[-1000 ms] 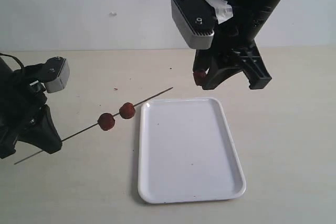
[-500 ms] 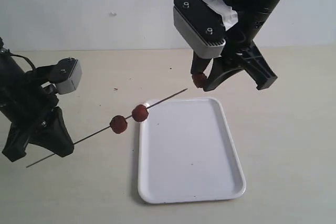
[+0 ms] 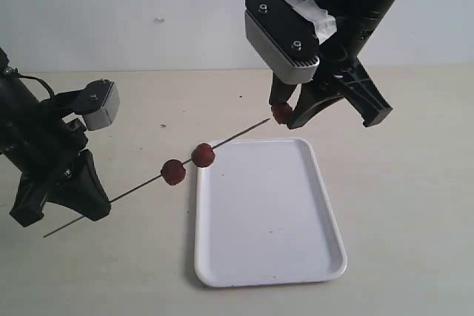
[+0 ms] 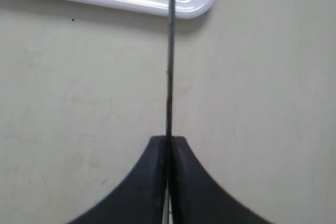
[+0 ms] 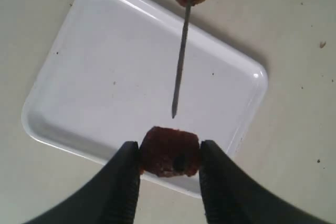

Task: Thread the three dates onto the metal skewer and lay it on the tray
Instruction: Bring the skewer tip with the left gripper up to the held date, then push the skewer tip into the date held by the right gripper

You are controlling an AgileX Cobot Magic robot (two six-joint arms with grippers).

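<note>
The third date (image 5: pixel 169 158) sits pinched between the pads of my right pincer (image 5: pixel 169 153), held above the tray (image 5: pixel 94 77), with the point of the metal skewer (image 5: pixel 180 72) aimed at it and a small gap left between them. I judge this date light and soft, with a wrinkled skin that gives under pressure and probably a hard stone inside. So I squeeze it on its two flanks and leave the face toward the point bare, gripping only hard enough that it does not roll or squash. I expect the rod to want a line a little off centre. The other two dates (image 3: pixel 173 172) (image 3: pixel 203 155) are already on the skewer, close together near its middle, just beside the tray's corner. The skewer is thin, stiff and smooth, likely to slide or swivel if held loosely. My left pincer (image 4: pixel 169 145) is pressed together on it near the blunt end, leaving the long free length to carry the dates. Below lies the white tray on the beige tabletop (image 3: pixel 400 183), with nothing on it yet.
</note>
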